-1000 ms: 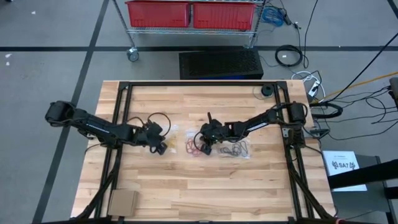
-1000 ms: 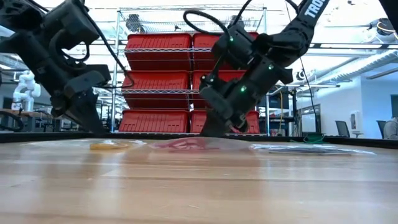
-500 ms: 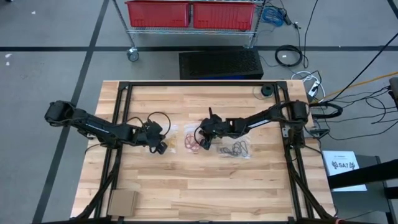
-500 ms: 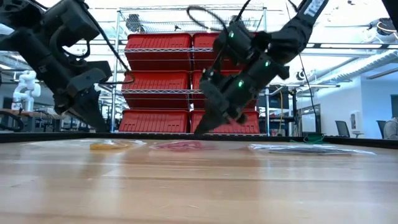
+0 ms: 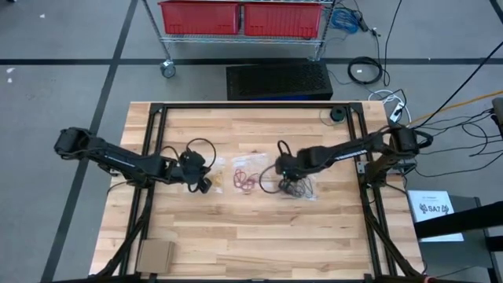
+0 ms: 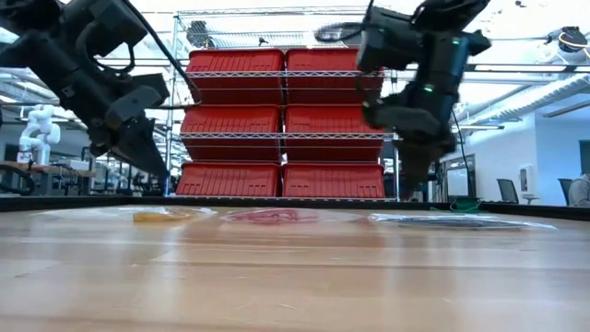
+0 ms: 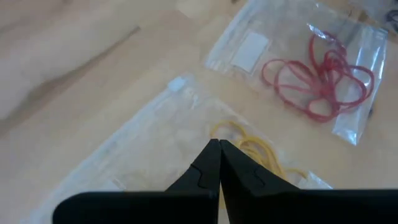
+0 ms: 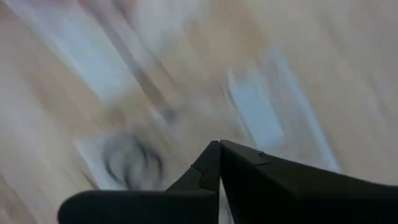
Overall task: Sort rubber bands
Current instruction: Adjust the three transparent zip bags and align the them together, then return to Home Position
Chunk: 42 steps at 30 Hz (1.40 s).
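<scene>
Three clear bags lie flat in a row at the table's middle. Yellow rubber bands (image 7: 256, 149) lie in the left bag, red rubber bands (image 5: 245, 181) on the middle bag (image 7: 292, 56), and dark rubber bands (image 5: 301, 189) on the right one. My left gripper (image 7: 219, 142) is shut with nothing in it and slants down above the yellow bands' bag, clear of the table in the low view (image 6: 157, 170). My right gripper (image 5: 288, 185) is also shut with nothing in it. It points steeply down over the dark bands (image 8: 134, 162), above the table (image 6: 409, 190).
A flat cardboard piece (image 5: 155, 255) lies at the near left corner. A small black round object (image 5: 337, 115) sits at the far right. The black frame rails (image 5: 149, 157) run along the table's left, right and far sides. Bare wood (image 5: 251, 236) fills the near half.
My right gripper, shut all along, has risen from the red bands and swung toward the table's right edge, tipping steeply down, and is now over the dark bands. My left gripper has tipped up a little, lifting its tips clear of the table.
</scene>
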### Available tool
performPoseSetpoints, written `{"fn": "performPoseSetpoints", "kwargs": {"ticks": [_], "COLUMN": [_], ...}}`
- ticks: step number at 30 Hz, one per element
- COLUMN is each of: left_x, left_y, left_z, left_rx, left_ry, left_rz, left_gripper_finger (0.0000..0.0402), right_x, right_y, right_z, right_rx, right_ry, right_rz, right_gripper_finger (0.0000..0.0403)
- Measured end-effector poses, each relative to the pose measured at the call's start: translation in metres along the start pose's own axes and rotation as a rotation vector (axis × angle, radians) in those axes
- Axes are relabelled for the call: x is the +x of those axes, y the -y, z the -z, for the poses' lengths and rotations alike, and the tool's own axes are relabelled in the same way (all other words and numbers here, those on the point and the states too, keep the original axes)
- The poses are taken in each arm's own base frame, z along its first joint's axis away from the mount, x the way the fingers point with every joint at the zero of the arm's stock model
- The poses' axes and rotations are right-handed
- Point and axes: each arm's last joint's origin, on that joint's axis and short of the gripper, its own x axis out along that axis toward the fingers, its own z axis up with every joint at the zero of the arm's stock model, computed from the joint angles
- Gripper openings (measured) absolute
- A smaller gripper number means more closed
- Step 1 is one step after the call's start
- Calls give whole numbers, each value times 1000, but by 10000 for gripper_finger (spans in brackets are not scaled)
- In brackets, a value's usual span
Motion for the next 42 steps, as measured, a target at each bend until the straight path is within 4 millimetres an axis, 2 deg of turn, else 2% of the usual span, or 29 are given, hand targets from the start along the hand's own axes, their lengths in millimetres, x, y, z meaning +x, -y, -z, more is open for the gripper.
{"fn": "performPoseSetpoints", "kwargs": {"ticks": [4, 9, 25, 30, 35, 42], "left_x": [-2, -1, 0, 0, 0, -10], "left_y": [-1, -4, -6, -5, -3, -1], "left_z": [-3, -5, -6, -7, -11, -24], "left_rx": [1, 11, 4, 19, 34, 173], "left_ry": [23, 27, 24, 30, 64, 140], "left_rz": [-3, -13, -17, -12, 15, 36], "left_gripper_finger": [11, 11, 11, 11, 11, 11], "right_x": [8, 17, 25, 14, -7, -43], "right_y": [2, 12, 36, 38, 40, 35], "right_z": [16, 24, 11, 12, 10, 15], "right_rx": [33, 51, -80, -92, -89, -161], "right_ry": [-63, -84, -27, -13, 67, 231], "right_rz": [41, 66, 76, 68, 47, 49], "right_gripper_finger": [0, 0, 0, 0, 0, 0]}}
